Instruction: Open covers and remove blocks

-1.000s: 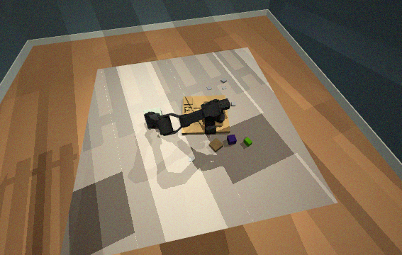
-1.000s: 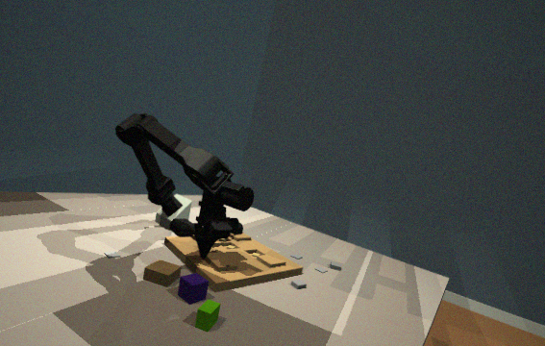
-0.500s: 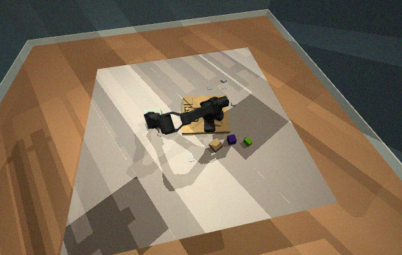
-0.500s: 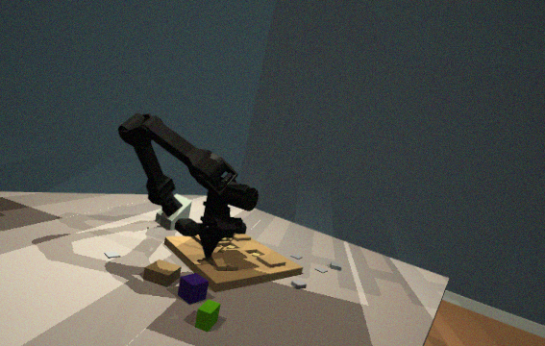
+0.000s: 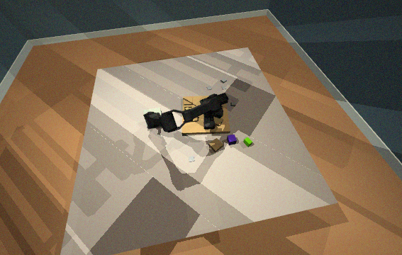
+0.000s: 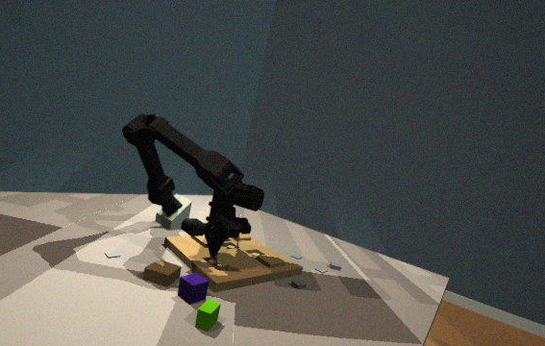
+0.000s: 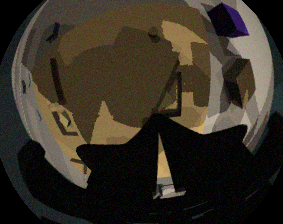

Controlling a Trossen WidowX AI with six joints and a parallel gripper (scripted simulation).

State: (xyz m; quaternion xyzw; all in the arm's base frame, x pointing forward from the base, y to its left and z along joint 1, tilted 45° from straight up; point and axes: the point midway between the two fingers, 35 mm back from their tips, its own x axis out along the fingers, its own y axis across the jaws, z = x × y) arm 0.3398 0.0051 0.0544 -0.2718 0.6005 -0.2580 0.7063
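Observation:
The wooden puzzle board (image 5: pixel 191 129) (image 6: pixel 262 278) (image 7: pixel 194 40) lies flat beneath the arm. My gripper (image 6: pixel 213 259) (image 7: pixel 156 117) is shut and empty. Its tips are low at the board's surface, beside a partly exposed angular opening (image 7: pixel 169 104). Another opening (image 6: pixel 255 253) (image 7: pixel 65 120) shows farther across the board. A round knob (image 7: pixel 153 33) stands on the shaded part. A brown block (image 5: pixel 216 144) (image 6: pixel 161 273) (image 7: pixel 240 83), a purple block (image 5: pixel 232 139) (image 6: pixel 193 287) (image 7: pixel 229 21) and a green block (image 5: pixel 247 142) (image 6: pixel 208 315) rest on the table clear of the board. The arm hides some covers; shadows blur others.
Small grey pieces lie around the board, including one dark piece (image 5: pixel 232 104) (image 6: pixel 298 284) near its edge and a pale piece (image 5: pixel 191 159) (image 6: pixel 112 255) on the opposite side. The arm's pale base (image 6: pixel 181 213) stands behind the board. Patchy shadows cross the table.

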